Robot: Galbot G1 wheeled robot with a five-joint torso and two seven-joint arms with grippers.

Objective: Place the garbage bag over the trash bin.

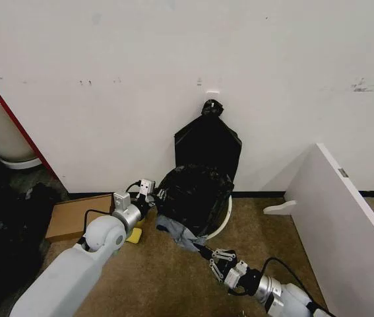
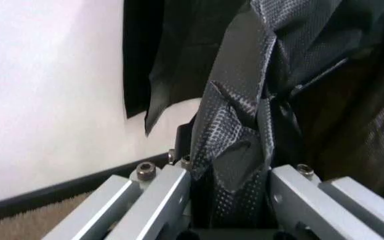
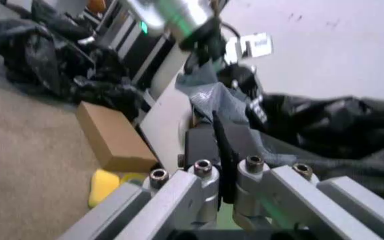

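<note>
The thin, glossy black plastic garbage bag [image 1: 193,191] lay draped across most of the round cream-white plastic trash bin [image 1: 225,221], which stood on the brown carpet against the white wall; only the bin's right rim showed bare, so the covering looked well along but not yet seated all round. What lay inside the bin could not be seen. The left end effector [image 1: 152,195] was clamped on the bag's left edge, and the right end effector [image 1: 208,251] pinched a stretched lower corner. A flat black knotted bag [image 1: 209,139] hung on the wall behind.
</note>
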